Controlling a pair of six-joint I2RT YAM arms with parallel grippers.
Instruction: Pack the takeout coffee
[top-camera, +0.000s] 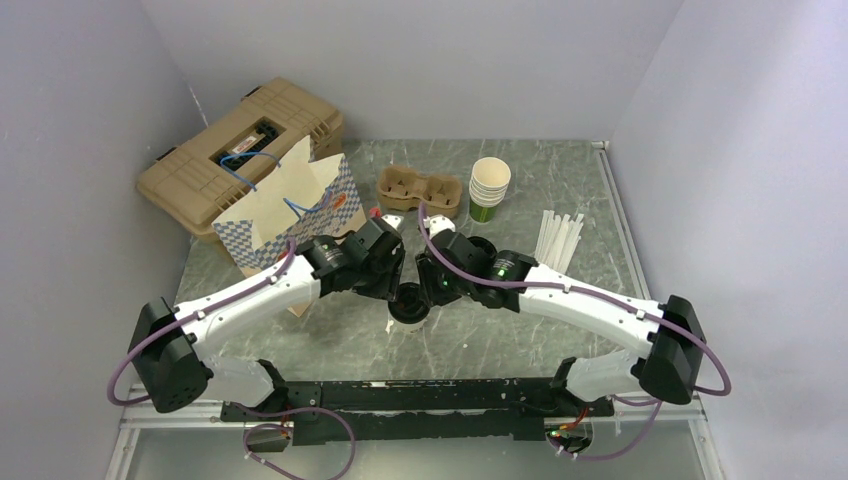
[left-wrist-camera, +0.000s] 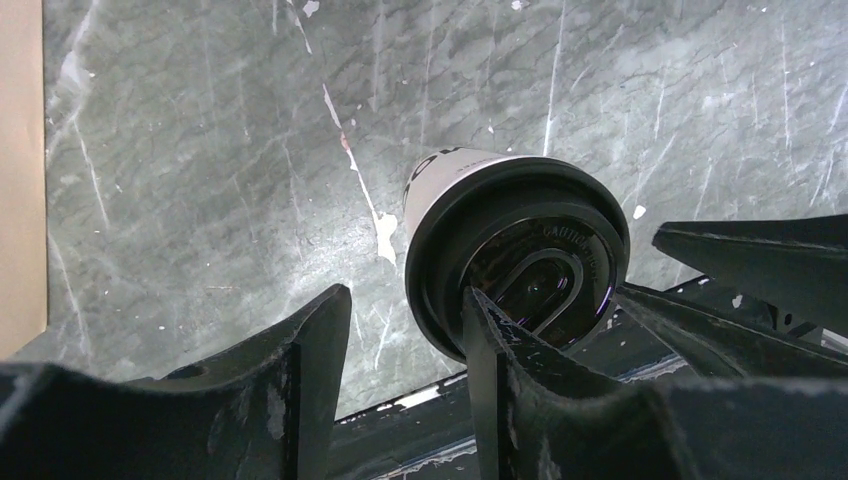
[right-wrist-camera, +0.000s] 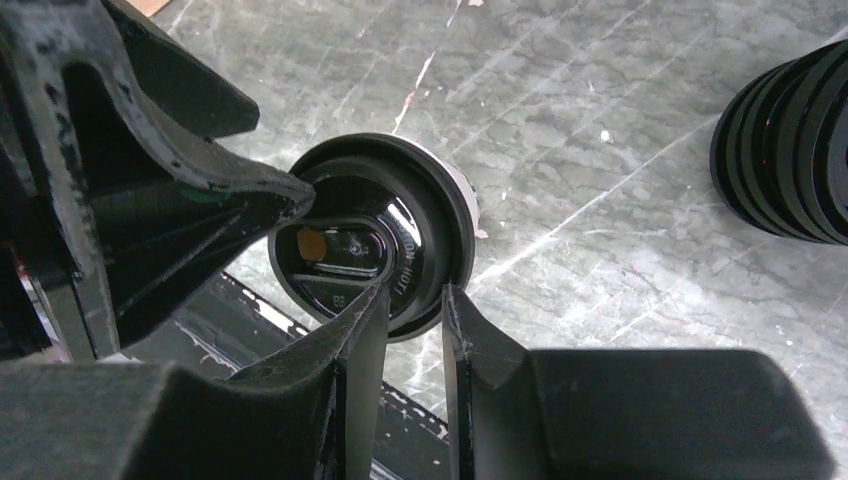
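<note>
The takeout coffee (top-camera: 408, 306) stands upright on the marble table between the two arms, a pale cup under a black lid (left-wrist-camera: 515, 255). My left gripper (left-wrist-camera: 405, 325) hovers over it, open. One of its fingers (left-wrist-camera: 495, 350) overlaps the lid's near edge and the other stands off to the side over bare table. My right gripper (right-wrist-camera: 408, 305) is narrowly open, and its jaws straddle the rim of the lid (right-wrist-camera: 375, 235). From above, both grippers (top-camera: 395, 288) (top-camera: 430, 288) crowd over the cup but leave most of its lid in view.
A blue-checked paper bag (top-camera: 290, 205) stands back left, in front of a tan case (top-camera: 240, 150). A cardboard cup carrier (top-camera: 420, 190), a stack of lidless cups (top-camera: 489, 187) and white straws (top-camera: 560, 238) lie behind. A stack of black lids (right-wrist-camera: 790, 150) sits right of the cup.
</note>
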